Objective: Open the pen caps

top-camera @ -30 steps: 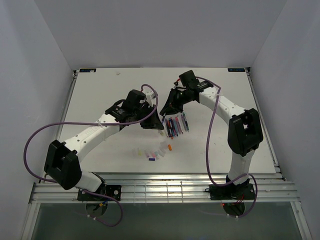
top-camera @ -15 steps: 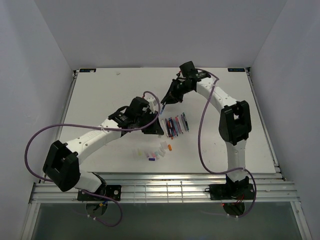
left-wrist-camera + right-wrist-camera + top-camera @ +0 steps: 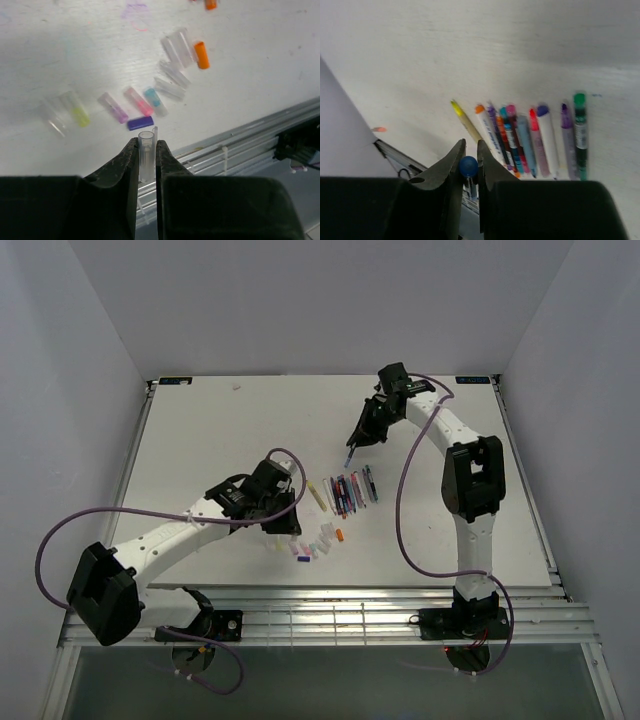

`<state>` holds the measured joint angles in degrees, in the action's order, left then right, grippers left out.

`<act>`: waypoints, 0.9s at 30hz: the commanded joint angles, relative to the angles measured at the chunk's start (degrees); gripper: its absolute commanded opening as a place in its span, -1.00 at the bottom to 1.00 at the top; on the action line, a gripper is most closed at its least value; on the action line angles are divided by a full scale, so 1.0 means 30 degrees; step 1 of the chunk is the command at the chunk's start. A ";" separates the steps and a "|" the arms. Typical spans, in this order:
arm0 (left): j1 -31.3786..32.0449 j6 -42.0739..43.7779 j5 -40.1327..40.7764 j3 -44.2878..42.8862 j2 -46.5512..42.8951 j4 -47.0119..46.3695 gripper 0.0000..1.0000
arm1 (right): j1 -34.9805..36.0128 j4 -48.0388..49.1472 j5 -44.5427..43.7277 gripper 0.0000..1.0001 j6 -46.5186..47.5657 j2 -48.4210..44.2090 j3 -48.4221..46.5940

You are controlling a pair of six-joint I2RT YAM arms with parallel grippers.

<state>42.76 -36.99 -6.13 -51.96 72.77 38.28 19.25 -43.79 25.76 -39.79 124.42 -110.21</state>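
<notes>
1. because it has a cap to put down, the left gripper is clenched on a clear cap, which stands upright between its jaws on the near-left side of the row of pens.
2. it hovers beside the loose caps, which lie just near of that row, likely so the clear one can join them.
3. the right gripper is pinched on a blue-ended pen and holds it off the table on the row's far side, probably to keep it apart.
4. whether the row's pens are capped, i cannot tell.
</notes>
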 commanded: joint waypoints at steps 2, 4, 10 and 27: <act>-0.1449 -0.0386 0.2247 0.0563 -0.0237 0.0893 -1.00 | -0.0057 -0.3589 -0.3659 -0.85 0.4382 -0.1249 0.0907; -0.2386 0.0053 0.2074 0.0477 0.0378 0.0483 -1.00 | -0.0145 -0.4121 -0.4857 -0.85 0.5584 -0.1249 0.1141; -0.3326 0.1402 0.2073 -0.1306 0.4186 -0.0456 -1.00 | -0.0672 -0.5529 -0.7264 -0.85 0.7403 -0.0927 0.1405; -0.4410 0.1228 0.0462 -0.1663 0.7382 -0.0690 -0.63 | -0.0761 -0.5062 -0.7649 -0.81 0.9543 0.1210 0.0674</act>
<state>30.04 -33.47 -3.36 -56.95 95.26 37.04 16.91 -58.61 3.75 -12.45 126.15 -106.32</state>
